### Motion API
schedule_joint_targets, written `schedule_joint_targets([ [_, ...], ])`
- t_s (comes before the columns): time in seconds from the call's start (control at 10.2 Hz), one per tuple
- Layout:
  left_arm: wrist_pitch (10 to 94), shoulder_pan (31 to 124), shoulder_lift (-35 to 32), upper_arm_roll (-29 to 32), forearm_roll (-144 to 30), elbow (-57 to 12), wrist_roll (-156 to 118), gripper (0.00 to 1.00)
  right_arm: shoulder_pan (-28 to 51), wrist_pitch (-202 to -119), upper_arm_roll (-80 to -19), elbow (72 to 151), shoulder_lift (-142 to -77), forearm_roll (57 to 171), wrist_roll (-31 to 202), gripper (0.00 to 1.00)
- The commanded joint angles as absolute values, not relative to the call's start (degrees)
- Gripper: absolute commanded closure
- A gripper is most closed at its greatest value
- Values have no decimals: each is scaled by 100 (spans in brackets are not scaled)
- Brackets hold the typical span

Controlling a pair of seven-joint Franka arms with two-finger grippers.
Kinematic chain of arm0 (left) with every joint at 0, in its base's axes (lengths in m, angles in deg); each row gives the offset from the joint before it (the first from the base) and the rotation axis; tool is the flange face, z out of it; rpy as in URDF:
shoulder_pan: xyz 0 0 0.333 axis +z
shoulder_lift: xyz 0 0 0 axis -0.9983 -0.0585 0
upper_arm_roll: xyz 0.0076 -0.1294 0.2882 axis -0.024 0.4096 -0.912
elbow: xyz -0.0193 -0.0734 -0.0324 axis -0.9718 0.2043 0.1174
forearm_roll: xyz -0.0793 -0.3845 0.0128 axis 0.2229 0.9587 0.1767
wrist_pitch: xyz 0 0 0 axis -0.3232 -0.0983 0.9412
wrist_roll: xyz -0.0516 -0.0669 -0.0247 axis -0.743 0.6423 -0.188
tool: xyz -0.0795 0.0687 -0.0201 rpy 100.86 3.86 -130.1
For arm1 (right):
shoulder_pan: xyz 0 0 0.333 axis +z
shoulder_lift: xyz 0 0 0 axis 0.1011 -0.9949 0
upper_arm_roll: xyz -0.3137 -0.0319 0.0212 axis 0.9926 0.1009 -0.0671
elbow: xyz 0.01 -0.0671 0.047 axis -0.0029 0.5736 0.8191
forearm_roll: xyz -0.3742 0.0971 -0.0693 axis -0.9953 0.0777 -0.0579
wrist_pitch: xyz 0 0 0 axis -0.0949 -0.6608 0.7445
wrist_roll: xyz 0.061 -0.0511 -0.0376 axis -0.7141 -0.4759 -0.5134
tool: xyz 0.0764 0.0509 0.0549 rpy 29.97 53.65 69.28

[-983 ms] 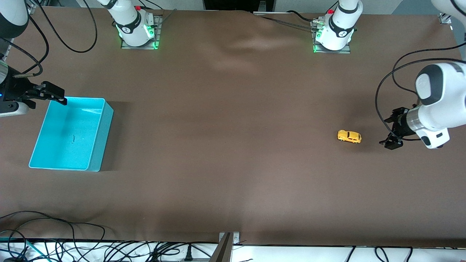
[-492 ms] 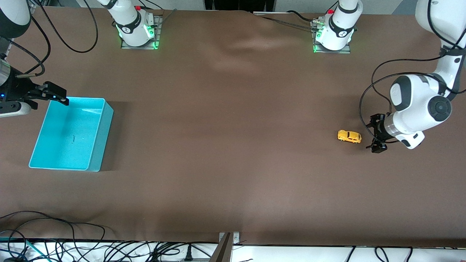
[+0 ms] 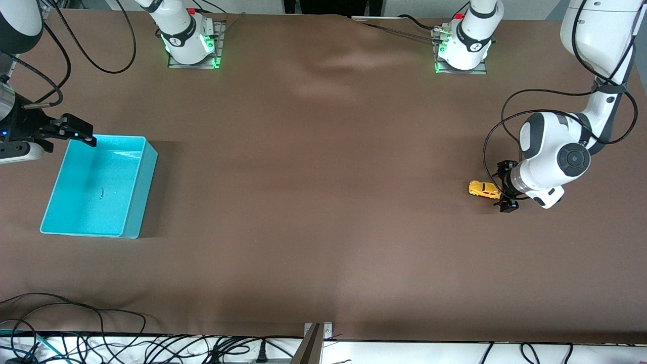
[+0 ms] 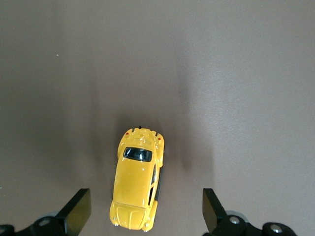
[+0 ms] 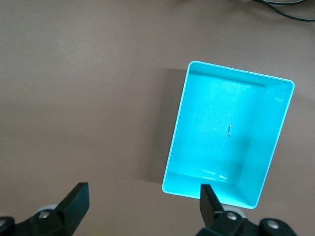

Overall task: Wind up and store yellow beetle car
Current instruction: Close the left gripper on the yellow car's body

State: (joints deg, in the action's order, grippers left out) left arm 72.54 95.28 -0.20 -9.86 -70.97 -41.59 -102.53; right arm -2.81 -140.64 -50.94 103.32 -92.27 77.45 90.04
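The yellow beetle car (image 3: pixel 484 189) stands on its wheels on the brown table near the left arm's end. In the left wrist view the yellow beetle car (image 4: pixel 137 182) has one end between the two open fingers, with a gap on each side. My left gripper (image 3: pixel 503 190) is low at that end of the car, open and empty; in its own view the left gripper (image 4: pixel 146 202) touches nothing. My right gripper (image 3: pixel 80 130) hangs open over the table at a corner of the cyan bin (image 3: pixel 147 167), and the right gripper (image 5: pixel 143 196) holds nothing.
The cyan bin (image 5: pixel 173 147) sits near the right arm's end of the table with only a tiny dark speck inside. Both arm bases stand along the table edge farthest from the front camera. Cables lie along the edge nearest it.
The left arm has swung in toward the car, bringing its open gripper from beside the car up to the car's end. The right arm has stayed almost still.
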Motion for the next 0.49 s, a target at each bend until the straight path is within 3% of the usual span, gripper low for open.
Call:
schedule_joint_targets([
  [0.0, 7588, 9544, 67, -985, -7309, -4445, -10452, 0, -281, -14118, -5096, 10418, -9213, 7831, 9030, 0],
  [0.39, 8202, 9570, 93, -985, -7387, -4945, -10356, 0, -220, -14188, -5114, 10427, -9213, 7822, 9021, 0],
])
